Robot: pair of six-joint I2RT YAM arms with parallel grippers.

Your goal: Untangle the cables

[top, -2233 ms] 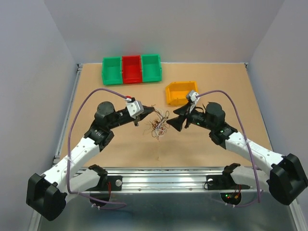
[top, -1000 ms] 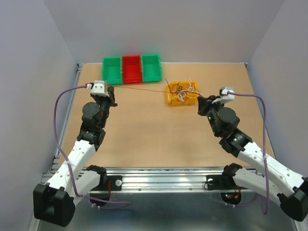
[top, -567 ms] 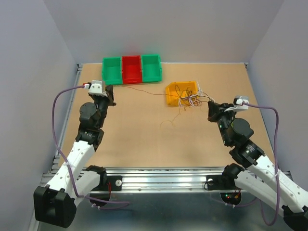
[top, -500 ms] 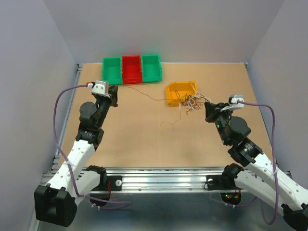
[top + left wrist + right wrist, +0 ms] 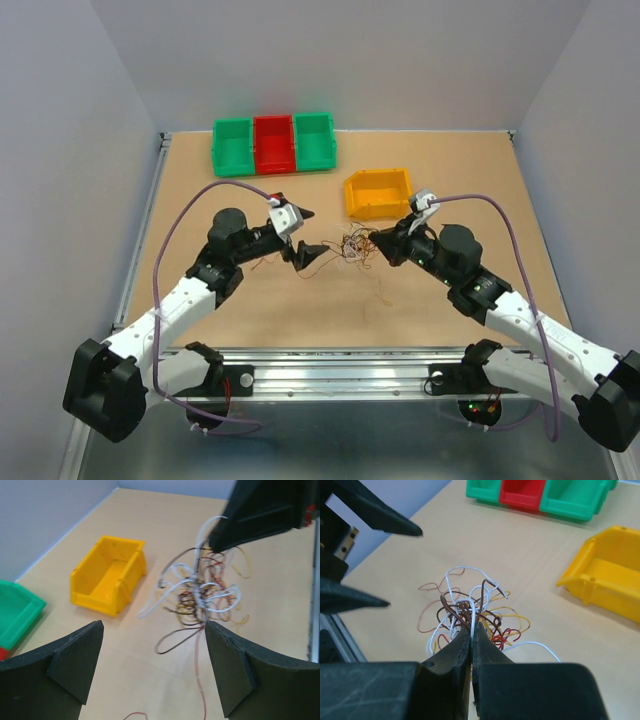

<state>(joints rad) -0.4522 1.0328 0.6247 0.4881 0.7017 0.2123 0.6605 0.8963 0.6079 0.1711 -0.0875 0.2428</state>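
Your table [image 5: 300, 300] is a matte tan board. Above its middle hang the cables [image 5: 470, 612]: hair-thin wires, white, brown, red and yellow, curled into one loose knot. Your right gripper [image 5: 471, 627] has its dark tapered jaws pinched together on white and brown strands of the knot. Your left gripper [image 5: 152, 630], just left of the knot, stands spread wide, its wedge-shaped black jaws gripping nothing. Beyond sit a smooth yellow plastic bin [image 5: 377, 192], then a green-red-green bin row [image 5: 272, 143].

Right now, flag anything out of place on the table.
Only the cables: a knotted bunch hanging in front of the yellow bin, pinched in the shut jaws of the right gripper, with loose strands straggling toward the near edge.
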